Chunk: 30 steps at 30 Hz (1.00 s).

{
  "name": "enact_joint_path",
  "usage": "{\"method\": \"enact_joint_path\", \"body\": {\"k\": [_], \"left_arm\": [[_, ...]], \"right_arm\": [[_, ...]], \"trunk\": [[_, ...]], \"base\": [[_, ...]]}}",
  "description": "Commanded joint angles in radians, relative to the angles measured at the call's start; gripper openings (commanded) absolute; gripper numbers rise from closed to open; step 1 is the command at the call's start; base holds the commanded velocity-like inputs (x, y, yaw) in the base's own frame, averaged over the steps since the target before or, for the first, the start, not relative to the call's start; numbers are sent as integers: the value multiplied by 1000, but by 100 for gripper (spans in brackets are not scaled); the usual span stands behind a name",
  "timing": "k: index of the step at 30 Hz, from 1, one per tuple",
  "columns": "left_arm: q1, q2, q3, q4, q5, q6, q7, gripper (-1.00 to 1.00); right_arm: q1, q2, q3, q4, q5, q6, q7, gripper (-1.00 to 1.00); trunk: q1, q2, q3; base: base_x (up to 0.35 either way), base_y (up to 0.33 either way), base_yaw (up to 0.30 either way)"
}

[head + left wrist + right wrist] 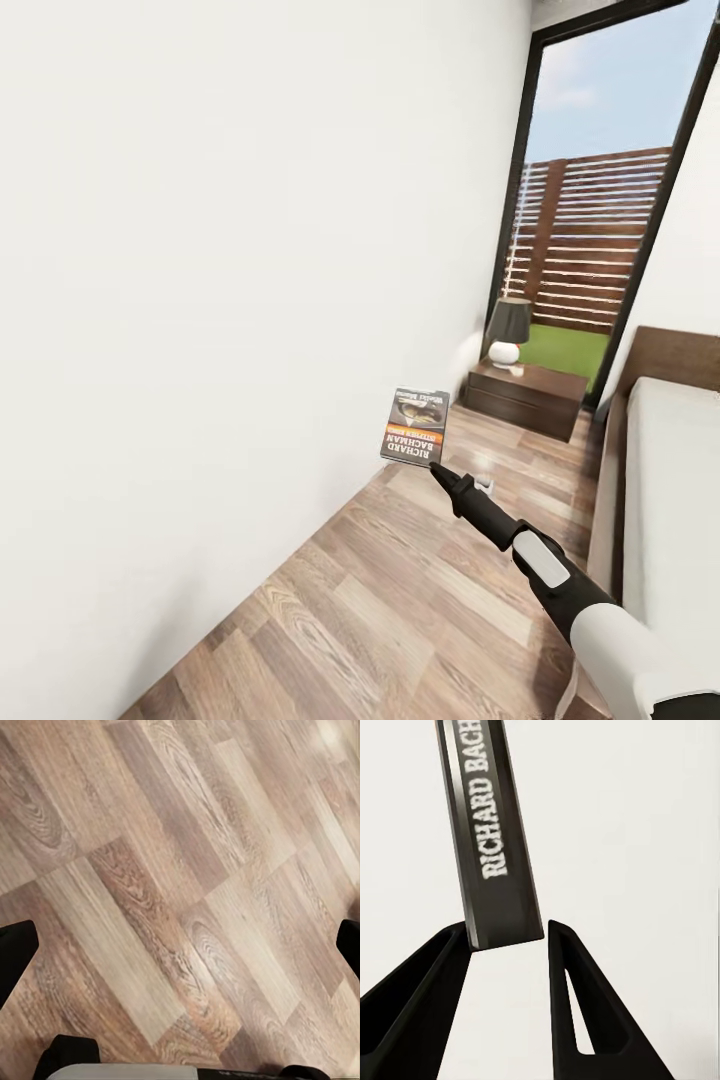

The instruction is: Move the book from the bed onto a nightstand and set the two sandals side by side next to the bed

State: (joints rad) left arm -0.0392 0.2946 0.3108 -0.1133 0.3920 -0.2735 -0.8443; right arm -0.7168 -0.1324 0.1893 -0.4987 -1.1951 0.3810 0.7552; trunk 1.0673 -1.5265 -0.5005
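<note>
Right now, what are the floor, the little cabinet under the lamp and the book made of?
The light brown plank floor looks like wood or laminate: grain lines, slight sheen. The low dark-brown nightstand looks like glossy wood, judging by its drawer front. The thin dark paperback book with an orange band looks like printed paper or card; the right end effector holds its lower edge.

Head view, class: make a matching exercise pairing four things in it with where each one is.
Things:
1. book
2. lamp
3. nightstand
4. bed

Places:
A. on the nightstand
B. along the picture's right edge
C. in the right gripper, above the floor
D. in front of the window

Pairs: 1-C, 2-A, 3-D, 4-B
</note>
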Motion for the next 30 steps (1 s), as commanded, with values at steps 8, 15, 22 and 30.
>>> {"method": "enact_joint_path", "body": {"k": [8,15,22,30], "left_arm": [[-1,1,2,1,-4,-6,0,100],[-1,1,2,1,-4,-6,2,100],[-1,2,2,1,-4,-5,2,100],[-1,4,2,1,-4,-5,2,100]], "right_arm": [[-1,-1,4,0,-15,7,2,-100],[-1,0,4,0,-15,7,2,-100],[-1,0,4,0,-16,7,2,-100],[-1,0,4,0,-17,7,3,-100]], "trunk": [[0,-1,-1],[0,-1,-1],[0,-1,-1],[0,-1,-1]], "base": [[2,1,-148],[0,1,-145],[49,61,-145],[92,105,-145]]}}
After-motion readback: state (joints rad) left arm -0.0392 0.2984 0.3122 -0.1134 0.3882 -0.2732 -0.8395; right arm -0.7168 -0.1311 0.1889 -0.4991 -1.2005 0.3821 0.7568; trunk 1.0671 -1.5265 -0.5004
